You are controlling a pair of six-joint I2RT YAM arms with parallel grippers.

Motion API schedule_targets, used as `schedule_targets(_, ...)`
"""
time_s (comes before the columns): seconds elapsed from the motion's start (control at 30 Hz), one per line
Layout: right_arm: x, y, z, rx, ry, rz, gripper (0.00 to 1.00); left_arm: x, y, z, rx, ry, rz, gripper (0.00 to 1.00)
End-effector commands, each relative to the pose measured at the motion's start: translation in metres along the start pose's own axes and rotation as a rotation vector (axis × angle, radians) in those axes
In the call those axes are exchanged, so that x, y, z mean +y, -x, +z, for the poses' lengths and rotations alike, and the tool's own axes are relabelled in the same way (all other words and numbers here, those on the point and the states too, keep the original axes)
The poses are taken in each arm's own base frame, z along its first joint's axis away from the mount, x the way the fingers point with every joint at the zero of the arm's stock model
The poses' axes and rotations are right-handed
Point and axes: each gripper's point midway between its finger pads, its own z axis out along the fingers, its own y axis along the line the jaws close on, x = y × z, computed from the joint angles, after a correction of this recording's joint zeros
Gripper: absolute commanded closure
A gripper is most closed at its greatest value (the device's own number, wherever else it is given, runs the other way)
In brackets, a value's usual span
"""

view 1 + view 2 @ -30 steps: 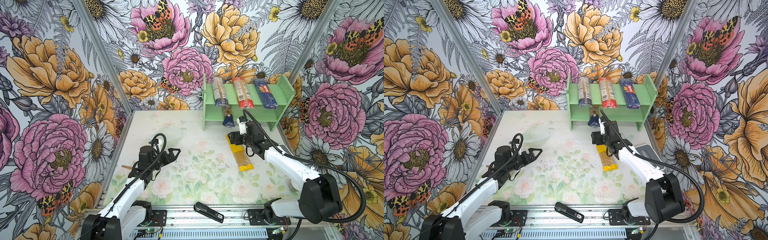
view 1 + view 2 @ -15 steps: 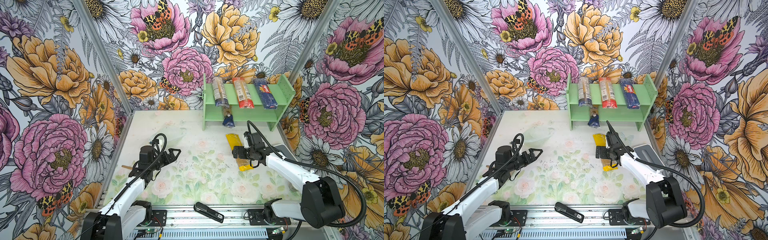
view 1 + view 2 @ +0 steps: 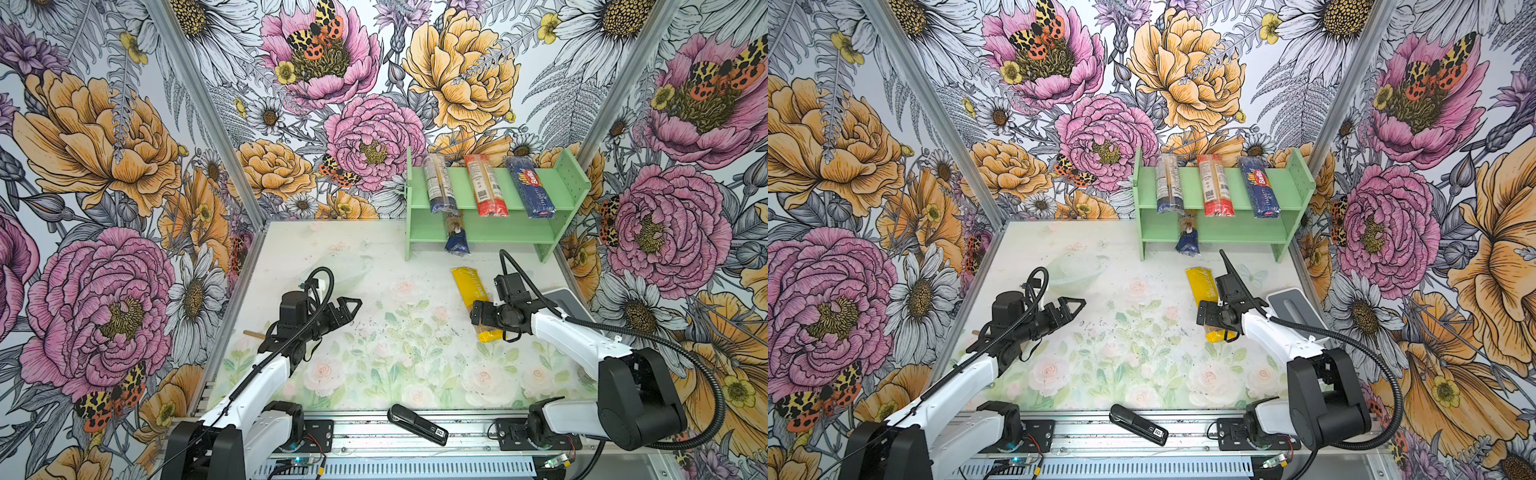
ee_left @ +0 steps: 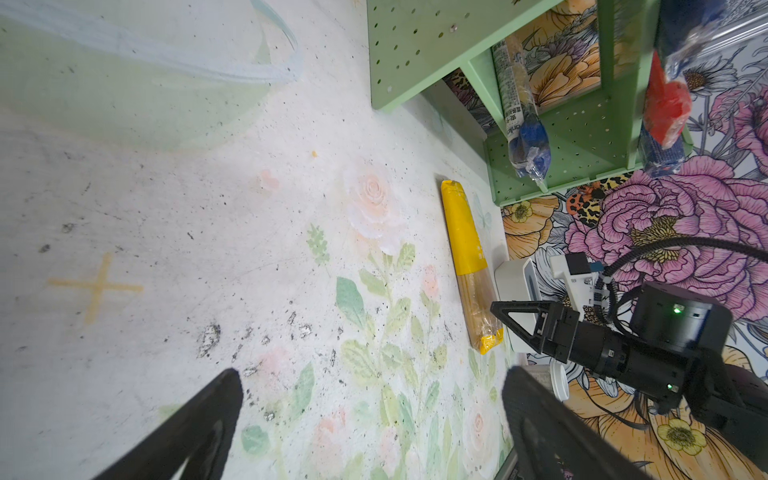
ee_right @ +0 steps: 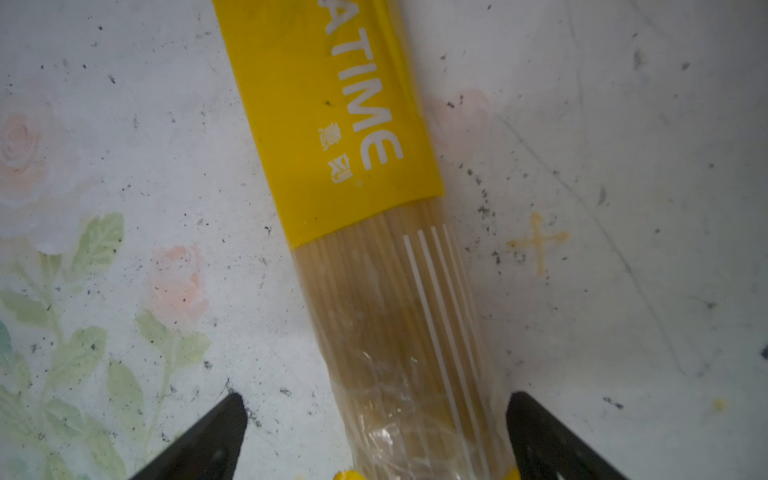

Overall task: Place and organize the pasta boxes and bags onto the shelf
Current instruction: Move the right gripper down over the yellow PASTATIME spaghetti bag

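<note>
The yellow pack point(image 5: 374, 249) lies flat on the surface point(image 3: 374, 353), in front of the shelf point(image 3: 575, 178) and apart from it, one end pointing toward it. The right claw point(image 5: 376, 409) hangs over the clear half with its jaws spread wide either side and holds nothing; whether the fingertips touch the surface is hard to tell. The pack looks light: thin, slick film around stiff, brittle strands, so it should stay straight when lifted but could slide in a loose pinch and snap under a hard one. A grip across the narrow width nearer the middle, about where the yellow band meets the clear part, would likely balance better than one at the end. The left claw point(image 4: 372, 374) is open and empty, well off to the side. The top tier carries the dark-blue labelled pack point(image 3: 438, 185), the red-ended pack point(image 3: 484, 187) and the Barilla pack point(image 3: 530, 189), with only slim gaps between them. The lower tier holds just the blue-gold pack point(image 3: 456, 237), which juts past the front edge, and the room to its right looks open. The white-grey box point(image 3: 561, 299) sits just beside the right arm, so swing room on that side is tight.
</note>
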Motion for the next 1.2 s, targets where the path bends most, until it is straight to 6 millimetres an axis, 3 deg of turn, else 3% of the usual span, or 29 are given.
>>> schedule_targets(0.0,-0.01,-0.002,0.006,0.012,-0.039,0.029,0.0,-0.007,0.009,-0.001,-0.016,-0.021,0.027,0.01)
schedule_targets(0.23,-0.016,-0.004,0.013,0.025,-0.058,0.045,0.01,-0.006,0.009,0.0,-0.015,-0.017,0.026,0.01)
schedule_targets(0.7,0.011,-0.016,0.024,0.037,0.088,0.046,0.04,-0.007,0.007,0.004,-0.007,-0.017,0.023,0.01)
schedule_targets(1.0,0.04,-0.023,0.031,-0.016,0.025,-0.058,0.05,-0.008,0.006,0.006,-0.003,-0.016,0.026,0.01)
schedule_targets(1.17,0.031,-0.012,0.03,-0.105,-0.047,-0.009,0.05,-0.007,0.006,0.006,-0.002,-0.013,0.027,0.01)
